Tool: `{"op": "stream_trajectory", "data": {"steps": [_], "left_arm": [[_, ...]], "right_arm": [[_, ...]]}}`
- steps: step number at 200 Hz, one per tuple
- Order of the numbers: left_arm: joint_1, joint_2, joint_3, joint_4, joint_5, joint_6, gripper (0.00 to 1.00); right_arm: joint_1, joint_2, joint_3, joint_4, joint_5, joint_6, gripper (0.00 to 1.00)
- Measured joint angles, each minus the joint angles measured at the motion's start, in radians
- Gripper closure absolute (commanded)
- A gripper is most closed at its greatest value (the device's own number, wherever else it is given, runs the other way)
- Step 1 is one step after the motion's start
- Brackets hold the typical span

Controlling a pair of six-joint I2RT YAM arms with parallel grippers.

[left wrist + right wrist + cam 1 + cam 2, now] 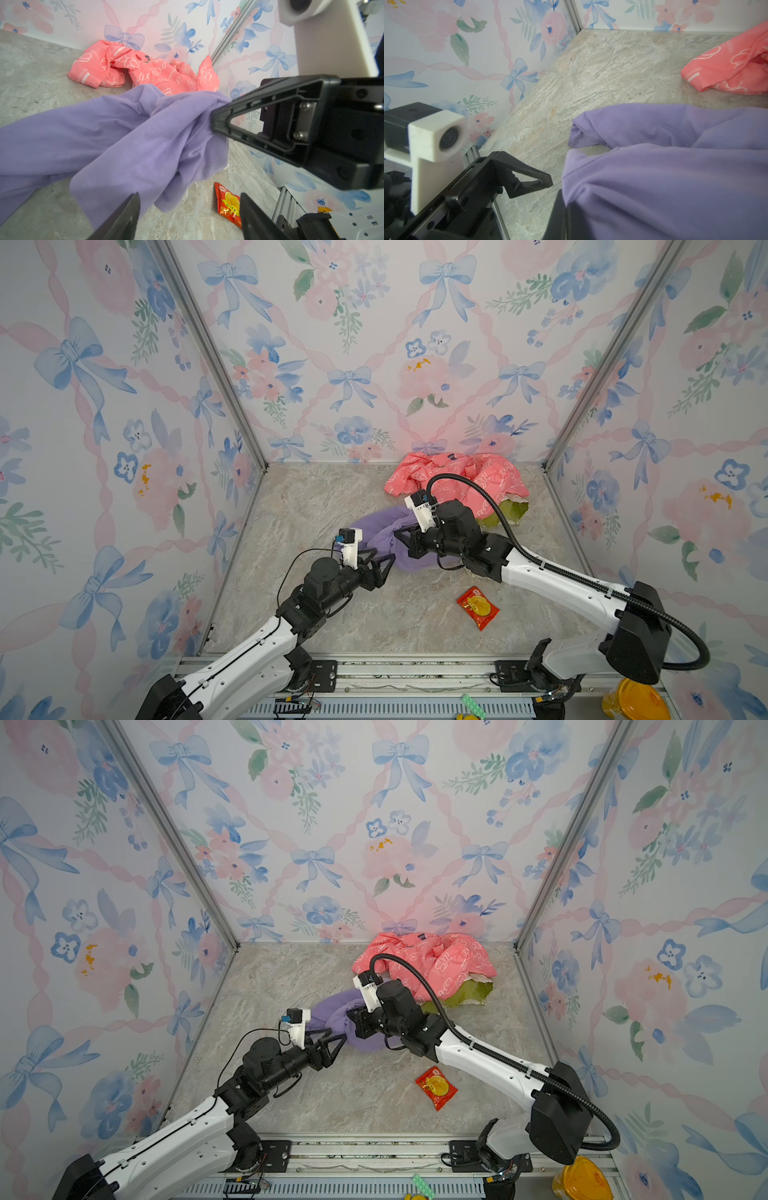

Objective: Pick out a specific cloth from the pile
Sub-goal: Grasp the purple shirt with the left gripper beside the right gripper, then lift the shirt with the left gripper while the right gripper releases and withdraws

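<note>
The lavender-purple cloth [382, 531] [332, 1011] lies pulled out from the pile [457, 481] toward the middle of the floor. One bunched end is lifted. My right gripper [401, 537] [564, 207] is shut on that bunch, and its finger [216, 120] presses into the fabric. The cloth [135, 135] [664, 166] drapes down from the grip. My left gripper [384, 560] [189, 205] stands open just beside the hanging fold, holding nothing. The pile at the back wall is a coral-pink cloth [145, 70] over a cream and green one [505, 512].
A red snack packet [478, 608] [228, 203] lies on the marble-look floor [316, 510] near the front right. Floral walls close in three sides. A metal rail [415, 672] runs along the front, with a yellow object [636, 701] beyond it.
</note>
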Motion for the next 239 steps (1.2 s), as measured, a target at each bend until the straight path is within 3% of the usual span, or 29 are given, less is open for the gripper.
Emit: {"op": "stream_trajectory", "data": {"steps": [56,118,173,201,239], "left_arm": [[-0.001,0.026,0.0,0.021,-0.021,0.001,0.38],[-0.001,0.0,-0.008,0.022,-0.082,0.016,1.0],[-0.002,-0.052,-0.029,0.018,-0.127,0.015,1.0],[-0.001,-0.077,-0.029,-0.008,-0.153,0.037,1.0],[0.032,-0.094,0.025,-0.127,-0.187,0.095,1.0]], "right_arm": [[0.063,0.065,0.058,0.027,-0.023,0.03,1.0],[0.102,0.106,0.085,0.054,-0.039,0.036,0.99],[0.102,0.102,0.083,0.058,-0.007,0.015,0.75],[0.101,0.029,0.037,0.059,0.066,-0.017,0.49],[0.096,-0.121,-0.048,0.062,0.19,-0.078,0.29]]}}
